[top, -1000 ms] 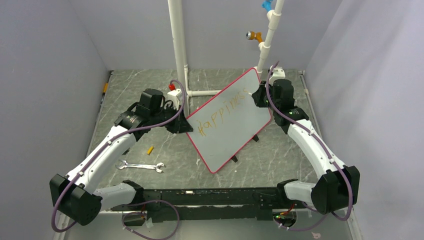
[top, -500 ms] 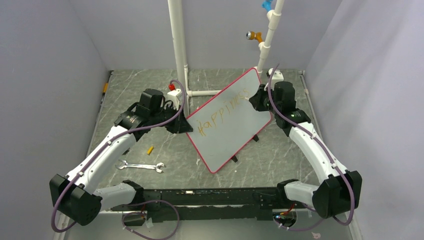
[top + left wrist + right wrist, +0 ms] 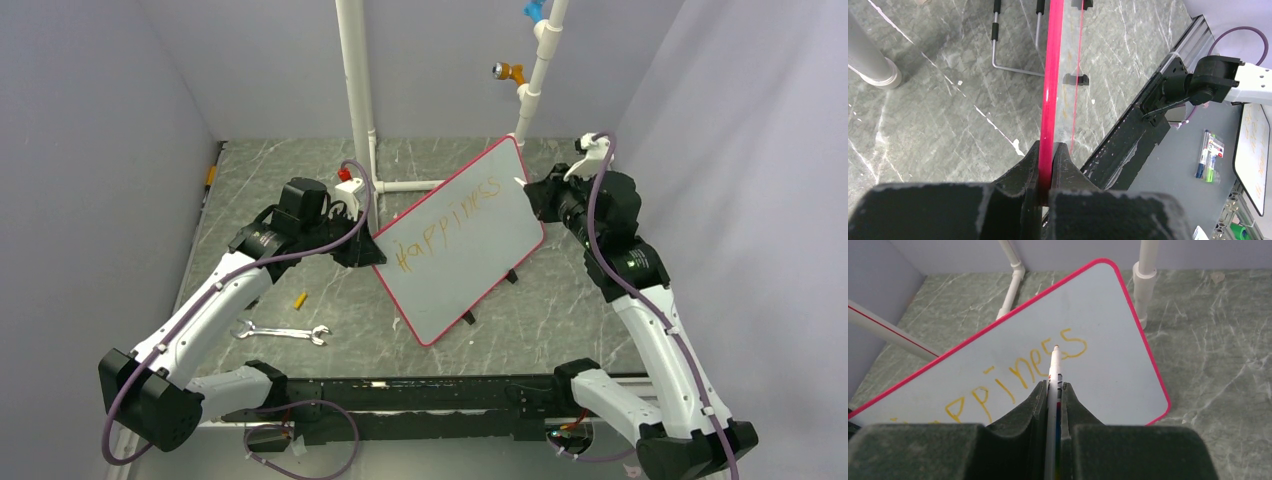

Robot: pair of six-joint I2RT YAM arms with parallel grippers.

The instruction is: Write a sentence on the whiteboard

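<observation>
The whiteboard (image 3: 470, 255) stands tilted on the table, its red-pink frame (image 3: 1053, 75) clamped at the left corner by my left gripper (image 3: 372, 250), which is shut on it (image 3: 1048, 150). The sentence (image 3: 445, 222) reads "Happiness" in orange-yellow on one line (image 3: 1018, 375). My right gripper (image 3: 535, 193) hangs by the board's upper right edge, shut (image 3: 1053, 390) on a white marker (image 3: 1054, 367). The marker's tip points at the last "s" and looks lifted off the surface.
A silver wrench (image 3: 282, 332) and a small yellow cap (image 3: 299, 299) lie on the table at the left. White pipes (image 3: 357, 90) (image 3: 535, 80) rise behind the board. The board's wire feet (image 3: 1013, 50) rest on the marble top.
My right arm has drawn back to the right and away from the board, taking the marker off the end of the word. The left arm and the board have stayed still.
</observation>
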